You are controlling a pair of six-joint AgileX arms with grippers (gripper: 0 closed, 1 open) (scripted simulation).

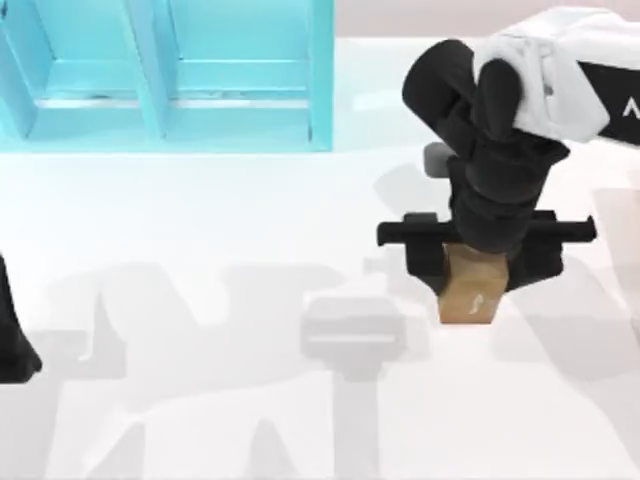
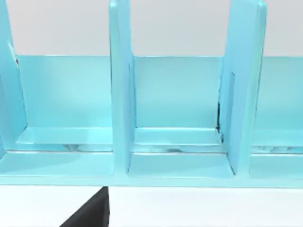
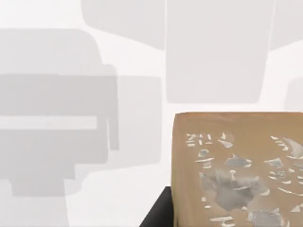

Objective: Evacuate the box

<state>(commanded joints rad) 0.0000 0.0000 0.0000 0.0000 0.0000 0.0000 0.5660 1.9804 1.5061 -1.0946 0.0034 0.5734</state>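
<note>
A brown cardboard box with pale printed marks stands at the table's right middle, close up in the right wrist view. My right gripper comes down on it from above, its two black fingers pressed against the box's left and right sides. One black finger lies against the box's side. I cannot tell whether the box rests on the table or hangs just above it. My left arm stays parked at the table's left edge.
A cyan shelf unit with upright dividers stands at the back left; the left wrist view faces its open compartments. A small grey thing peeks out beside the right arm. White table surface lies in front and between the arms.
</note>
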